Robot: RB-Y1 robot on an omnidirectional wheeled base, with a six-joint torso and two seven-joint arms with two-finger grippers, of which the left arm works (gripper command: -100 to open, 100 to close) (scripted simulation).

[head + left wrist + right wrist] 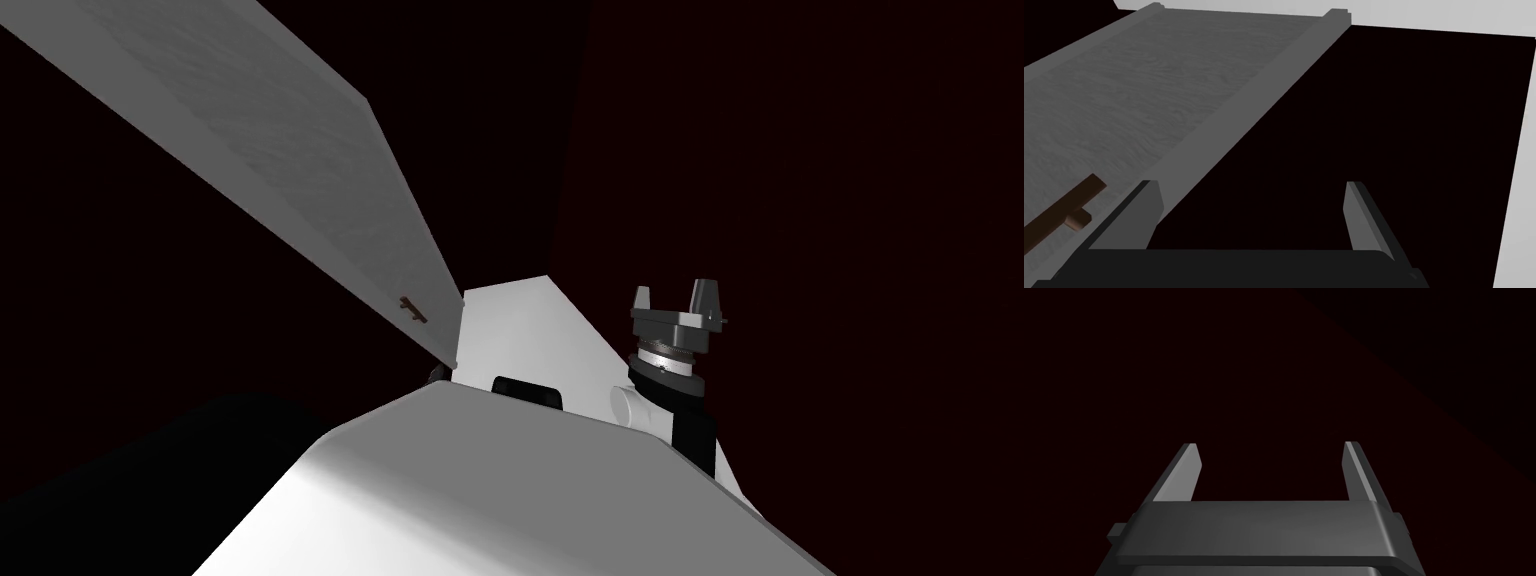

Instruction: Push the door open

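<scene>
**Left claw at the door's edge**

Grey door [300,150] [1124,100] stands on the robot's left, with a brown handle [412,310] [1064,210] near its edge. Left claw [1251,185], released, has one finger just beside that edge. Right claw [678,295] [1269,444], released, faces a dark plane.

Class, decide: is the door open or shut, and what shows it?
Partly open: the door has a black area beyond its free edge, no frame meeting it.

Surface finishes: door, handle, gripper.
We note the door [1124,100] as matt grey with faint wavy grain, its border smooth; handle [1064,212] brown, wood-like; right gripper [1270,444] body dark, smooth, slightly sheened.
</scene>
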